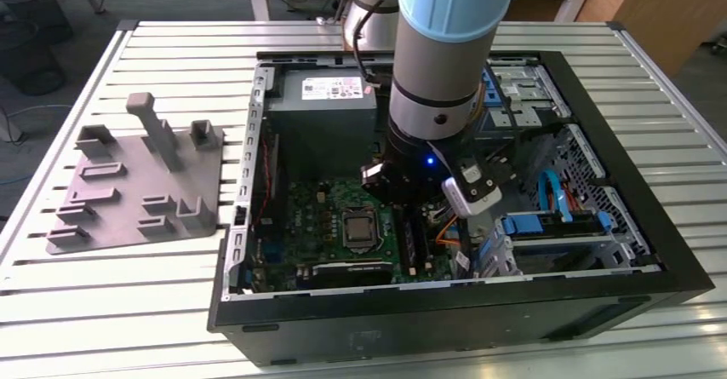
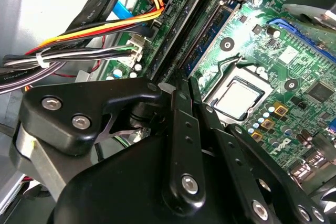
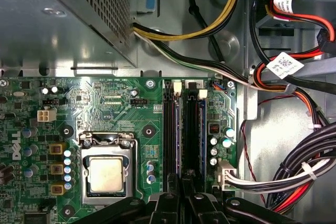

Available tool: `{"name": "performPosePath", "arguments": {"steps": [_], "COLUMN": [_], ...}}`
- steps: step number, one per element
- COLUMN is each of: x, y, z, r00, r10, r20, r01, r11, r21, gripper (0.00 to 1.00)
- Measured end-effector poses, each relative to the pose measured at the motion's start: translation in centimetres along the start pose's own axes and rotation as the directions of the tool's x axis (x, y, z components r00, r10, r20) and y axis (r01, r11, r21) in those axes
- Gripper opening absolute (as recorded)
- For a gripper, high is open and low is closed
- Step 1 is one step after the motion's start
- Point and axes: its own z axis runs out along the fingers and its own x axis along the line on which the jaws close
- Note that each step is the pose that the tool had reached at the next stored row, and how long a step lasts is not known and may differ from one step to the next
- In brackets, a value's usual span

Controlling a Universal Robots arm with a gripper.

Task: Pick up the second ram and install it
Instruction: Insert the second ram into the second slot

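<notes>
My gripper (image 3: 182, 179) is down inside the open computer case (image 1: 636, 251), over the memory slots (image 3: 191, 129) beside the processor socket (image 3: 107, 174). The second ram (image 3: 180, 129) shows edge-on as a thin grey strip standing in a slot, running up from between my fingertips to the white latch (image 3: 176, 85). My fingers (image 2: 178, 108) stand close together on that strip. A bluish strip (image 3: 202, 129) stands in the slot nearer the cables. In the exterior view the arm (image 1: 437, 81) reaches straight down over the motherboard (image 1: 340, 226).
Bundled cables (image 3: 294, 177) run close beside the slots. The power supply (image 3: 63, 19) sits past their far end. Blue drive brackets (image 1: 546, 226) fill the case's side at the exterior view's right. A grey fixture plate (image 1: 136, 183) lies on the slatted table at that view's left.
</notes>
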Motion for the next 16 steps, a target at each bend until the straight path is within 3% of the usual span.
{"name": "performPosePath", "arguments": {"steps": [16], "x": [0.01], "y": [0.01], "z": [0.73], "r00": [1.0000], "r10": [0.000], "r20": [-0.0001], "r01": [0.000], "r11": [1.0000], "r21": [0.0002], "gripper": [0.13]}}
